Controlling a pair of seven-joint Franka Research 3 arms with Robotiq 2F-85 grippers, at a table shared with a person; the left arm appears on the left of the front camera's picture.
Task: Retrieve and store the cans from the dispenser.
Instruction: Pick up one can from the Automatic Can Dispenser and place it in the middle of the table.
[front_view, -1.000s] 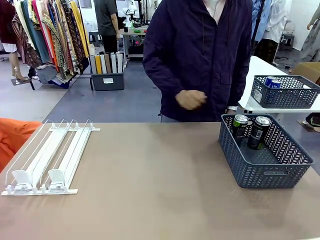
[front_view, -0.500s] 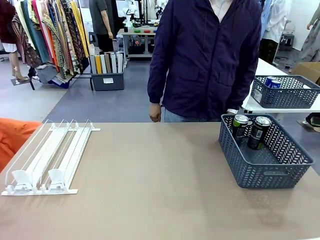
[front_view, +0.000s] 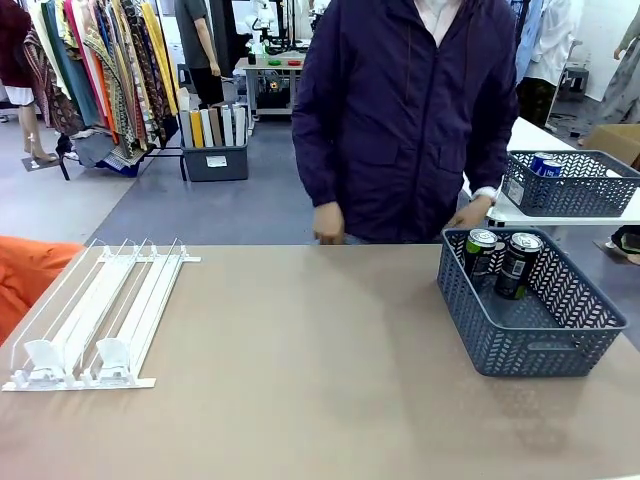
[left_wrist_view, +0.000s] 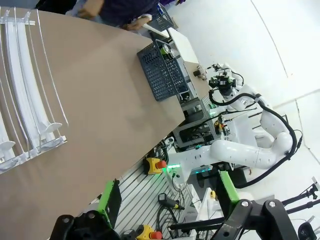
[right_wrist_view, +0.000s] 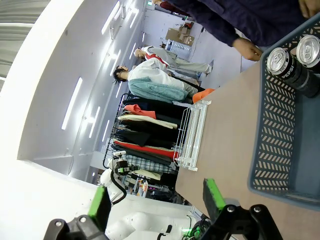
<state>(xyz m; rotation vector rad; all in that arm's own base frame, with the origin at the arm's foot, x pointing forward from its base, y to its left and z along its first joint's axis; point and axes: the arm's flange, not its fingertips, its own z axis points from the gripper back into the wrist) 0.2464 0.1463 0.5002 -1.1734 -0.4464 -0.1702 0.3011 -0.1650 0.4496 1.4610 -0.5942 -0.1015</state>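
Both of my grippers are open and hold nothing. On my left gripper (left_wrist_view: 167, 200) the green pads (left_wrist_view: 109, 197) stand wide apart at the bottom of the left wrist view, and on my right gripper (right_wrist_view: 156, 205) the green pads (right_wrist_view: 214, 196) also stand wide apart, with only air between them. Both grippers hang above the surface (front_view: 300, 350), off its near side and well apart from the basket (front_view: 530, 350).

I take this dark grey lattice basket as my landmark. It stands on the right part of the surface. Inside it, at the far left corner, two black cans (front_view: 502, 262) with silver tops stand upright, just beside each other. In the right wrist view I see the same two cans (right_wrist_view: 292, 62) against the basket wall (right_wrist_view: 272, 135).

The dispenser (front_view: 95, 315) lies far to the left of the basket, well apart from it, at the other side of the surface. Its white rails slope down toward me, and two white stoppers (front_view: 78, 357) sit at its near end. I see no can in its lanes.

Behind the basket a person in a dark jacket stands at the far edge of the surface. One hand (front_view: 468, 215) is just behind the basket's far left corner, and the other hand (front_view: 328, 222) is further to the left of the basket. Behind and to the right of my landmark a second basket (front_view: 570, 185) stands on a white table, with blue cans (front_view: 545, 164) in it.
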